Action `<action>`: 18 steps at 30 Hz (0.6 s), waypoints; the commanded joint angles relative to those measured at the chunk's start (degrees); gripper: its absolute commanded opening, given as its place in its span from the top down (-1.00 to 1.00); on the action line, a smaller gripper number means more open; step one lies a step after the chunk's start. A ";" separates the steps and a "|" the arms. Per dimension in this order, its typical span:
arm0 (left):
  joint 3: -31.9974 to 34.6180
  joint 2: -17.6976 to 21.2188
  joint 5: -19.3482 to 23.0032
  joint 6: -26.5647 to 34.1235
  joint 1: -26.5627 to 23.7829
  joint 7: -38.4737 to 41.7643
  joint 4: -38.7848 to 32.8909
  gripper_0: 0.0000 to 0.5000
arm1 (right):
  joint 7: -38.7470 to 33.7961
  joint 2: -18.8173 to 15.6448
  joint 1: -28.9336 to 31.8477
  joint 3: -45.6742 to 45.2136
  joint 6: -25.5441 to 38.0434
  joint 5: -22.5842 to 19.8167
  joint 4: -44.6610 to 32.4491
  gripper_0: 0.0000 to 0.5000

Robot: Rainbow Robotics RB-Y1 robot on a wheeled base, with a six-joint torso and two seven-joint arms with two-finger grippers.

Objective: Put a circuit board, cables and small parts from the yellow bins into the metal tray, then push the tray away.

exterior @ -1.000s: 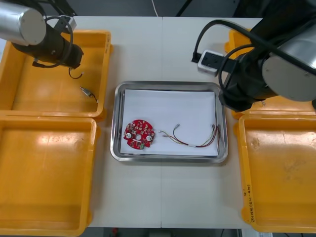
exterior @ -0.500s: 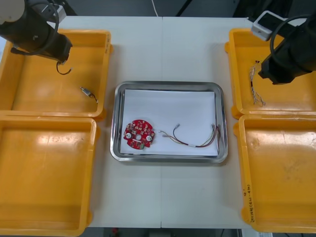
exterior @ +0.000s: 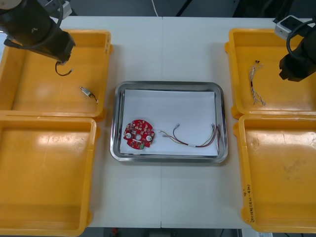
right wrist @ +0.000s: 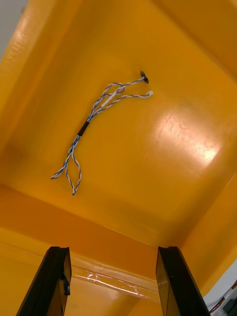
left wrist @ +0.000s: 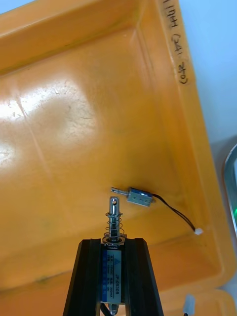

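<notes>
The right claw (right wrist: 113, 252) has moved away from the tray (exterior: 168, 85) and now hangs open over the far right bin (exterior: 247, 49), above the blue-white cable (right wrist: 94, 116); I judge this is its next pick. The left claw (left wrist: 112, 242), closed on a small part (left wrist: 114, 217), has shifted a little over the far left bin (exterior: 29, 94), where a second part (left wrist: 139, 196) lies. The board (exterior: 138, 134) and a red-yellow cable (exterior: 190, 139) lie in the tray.
</notes>
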 commanded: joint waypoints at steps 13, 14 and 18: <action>-0.90 -3.70 -3.84 8.23 2.21 24.77 -18.79 0.99 | -16.34 3.08 -8.16 -2.56 -0.31 1.04 14.90 -1.00; -1.78 -4.40 -4.54 8.23 2.21 26.18 -19.40 0.99 | -17.75 3.08 -8.60 -1.95 -1.28 0.86 15.78 -1.00; -3.97 -7.04 -7.09 8.06 2.21 29.08 -20.02 1.00 | -21.61 3.08 -9.21 0.51 -4.62 0.60 17.62 -1.00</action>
